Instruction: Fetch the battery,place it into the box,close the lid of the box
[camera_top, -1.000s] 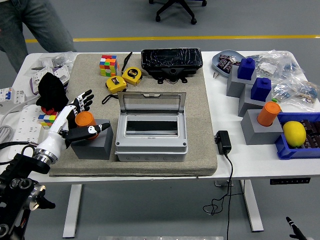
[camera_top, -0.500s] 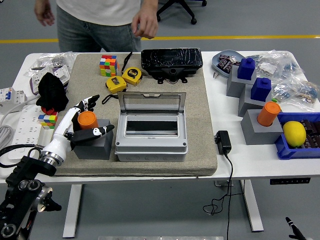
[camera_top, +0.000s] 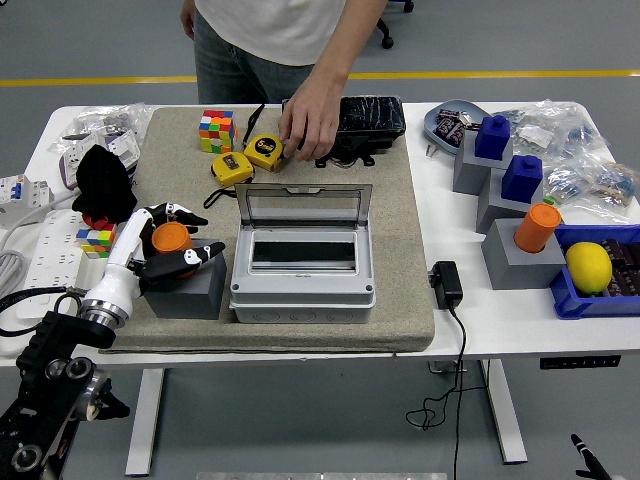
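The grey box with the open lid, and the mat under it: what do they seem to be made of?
The grey box looks like moulded plastic with a matte finish and smooth, even walls. Its lid has a clear, glossy pane, probably transparent plastic, since the mat shows through it. The mat looks like beige felt or foam: dull, slightly fuzzy and thick at its edge.

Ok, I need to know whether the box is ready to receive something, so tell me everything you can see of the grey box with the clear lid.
The grey box looks like a moulded plastic enclosure, rectangular, sitting flat on the beige mat near its front edge. Its hinged lid, a grey frame around a clear window, stands raised at the back, so the box is open. Inside shows a dark rectangular opening, with nothing visible in it. The grey block sits close beside its left side; whether they touch is unclear.
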